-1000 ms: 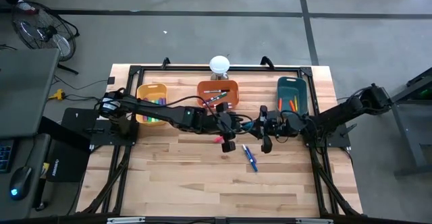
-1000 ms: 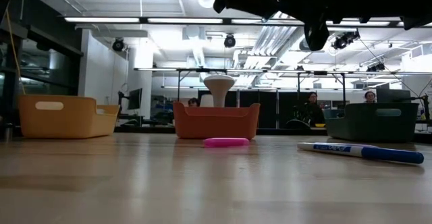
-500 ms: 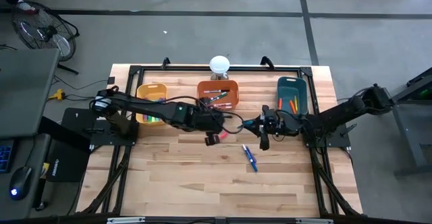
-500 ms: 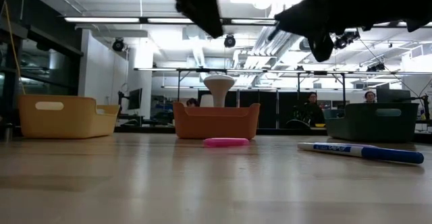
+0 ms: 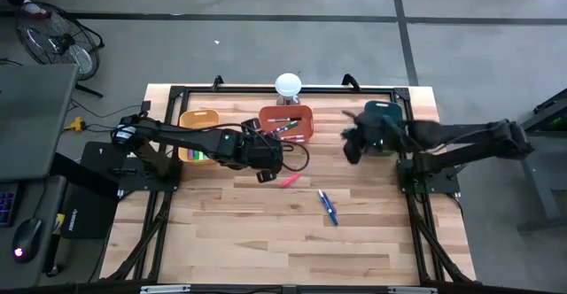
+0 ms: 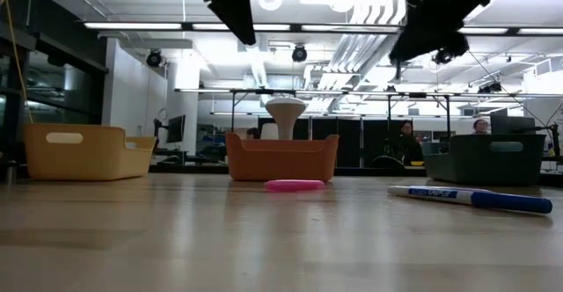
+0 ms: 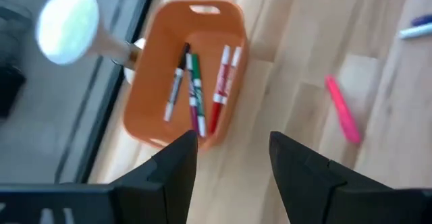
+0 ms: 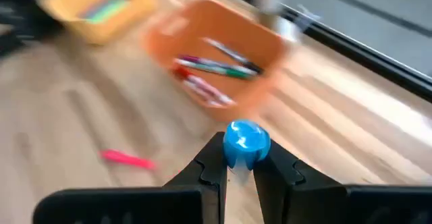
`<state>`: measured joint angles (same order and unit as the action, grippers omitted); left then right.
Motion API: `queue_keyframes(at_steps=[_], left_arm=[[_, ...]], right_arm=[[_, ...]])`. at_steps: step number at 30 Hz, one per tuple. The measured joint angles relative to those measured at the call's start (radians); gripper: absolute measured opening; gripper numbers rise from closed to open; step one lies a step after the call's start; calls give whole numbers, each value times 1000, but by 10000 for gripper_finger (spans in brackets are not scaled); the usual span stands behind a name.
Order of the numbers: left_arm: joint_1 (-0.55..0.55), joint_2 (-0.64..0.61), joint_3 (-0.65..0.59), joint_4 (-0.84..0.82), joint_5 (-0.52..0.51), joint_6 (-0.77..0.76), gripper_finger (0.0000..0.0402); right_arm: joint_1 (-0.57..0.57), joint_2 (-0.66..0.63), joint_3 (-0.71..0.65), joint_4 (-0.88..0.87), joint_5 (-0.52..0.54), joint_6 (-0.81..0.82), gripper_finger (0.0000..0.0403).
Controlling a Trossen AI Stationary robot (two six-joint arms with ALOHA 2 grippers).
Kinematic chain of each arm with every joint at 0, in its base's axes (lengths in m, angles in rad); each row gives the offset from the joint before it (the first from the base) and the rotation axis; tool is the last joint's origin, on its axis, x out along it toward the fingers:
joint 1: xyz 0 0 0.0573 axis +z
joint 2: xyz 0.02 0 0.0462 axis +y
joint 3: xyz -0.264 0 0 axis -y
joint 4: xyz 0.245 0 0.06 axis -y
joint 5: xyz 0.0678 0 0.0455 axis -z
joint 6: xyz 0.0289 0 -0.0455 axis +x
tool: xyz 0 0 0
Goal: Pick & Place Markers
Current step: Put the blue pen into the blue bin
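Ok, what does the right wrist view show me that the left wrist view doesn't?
Only the right wrist view: the right tool shut on a blue-capped marker, and the yellow plastic bin with markers inside. Only the left wrist view: the open, empty left tool, a white round-topped stand, and the end of a blue-and-white marker. Both: the orange plastic bin holding markers, and the pink marker lying on the wooden table.

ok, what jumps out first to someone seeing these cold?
The right pincer grips a blue-capped marker, raised above the table near the teal bin. The left pincer hangs open and empty near the orange bin, which holds several markers. On the bare wood lie a pink marker and a blue-and-white marker.
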<state>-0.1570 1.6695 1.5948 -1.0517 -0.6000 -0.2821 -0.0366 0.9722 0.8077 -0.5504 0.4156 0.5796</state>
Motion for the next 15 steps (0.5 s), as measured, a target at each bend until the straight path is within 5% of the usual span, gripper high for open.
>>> queue_keyframes(at_steps=[7, 15], left_arm=[[1, 1, 0, 93, -117, 76, 178], [1, 1, 0, 272, -193, 276, 178]], right_arm=[[-204, -3, 161, -367, -39, 112, 42], [-508, 4, 149, -440, -243, 145, 42]])
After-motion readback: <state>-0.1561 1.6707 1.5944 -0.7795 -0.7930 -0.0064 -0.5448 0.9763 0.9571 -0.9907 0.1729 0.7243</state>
